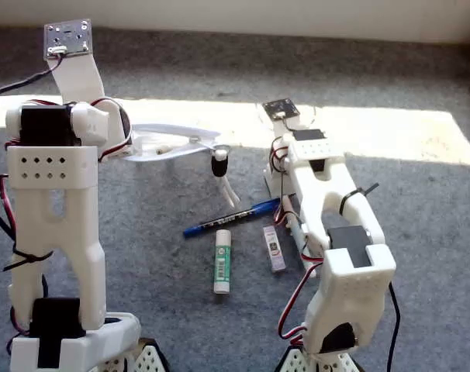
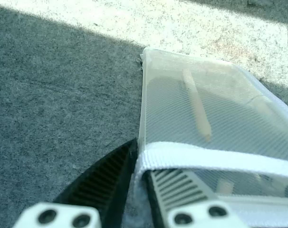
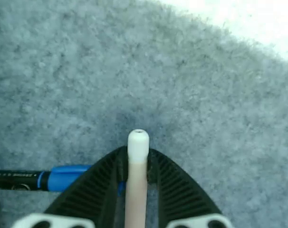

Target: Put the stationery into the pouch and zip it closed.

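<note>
Holding: left gripper (image 2: 140, 161) clamped on mesh pouch (image 2: 206, 109) rim.
Loading: right gripper (image 3: 137, 156) clamped on pale pen (image 3: 137, 142); aim tip-first into the opening.

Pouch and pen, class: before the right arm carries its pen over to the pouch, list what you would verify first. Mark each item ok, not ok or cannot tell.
1. Left gripper clamped on the pouch, at its white edge band: ok.
2. Right gripper shut on the pale pen: ok.
3. Pouch mouth open wide enough for the pen: cannot tell.
4. Pale stick already inside the pouch: ok.
5. Blue marker, glue stick and small case packed: not ok, they lie on the carpet.
</note>
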Robot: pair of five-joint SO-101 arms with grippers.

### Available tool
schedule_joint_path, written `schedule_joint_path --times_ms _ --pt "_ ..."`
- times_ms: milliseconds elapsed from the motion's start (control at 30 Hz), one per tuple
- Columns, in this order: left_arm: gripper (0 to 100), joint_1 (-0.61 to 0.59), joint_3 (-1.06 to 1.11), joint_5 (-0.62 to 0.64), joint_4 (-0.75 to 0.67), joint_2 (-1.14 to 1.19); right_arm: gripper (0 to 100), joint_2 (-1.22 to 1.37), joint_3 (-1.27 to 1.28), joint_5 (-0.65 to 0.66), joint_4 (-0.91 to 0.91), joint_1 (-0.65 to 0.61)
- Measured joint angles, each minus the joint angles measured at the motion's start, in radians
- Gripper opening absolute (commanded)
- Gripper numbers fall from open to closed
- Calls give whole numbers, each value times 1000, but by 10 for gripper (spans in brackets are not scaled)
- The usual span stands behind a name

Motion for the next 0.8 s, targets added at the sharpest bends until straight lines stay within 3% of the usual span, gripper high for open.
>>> schedule_joint_path --times_ms 567,800 --pt "7 0 2 0 0 0 9 -532 135 2 49 -2" --pt "7 0 2 0 0 0 9 -766 192 2 49 -69"
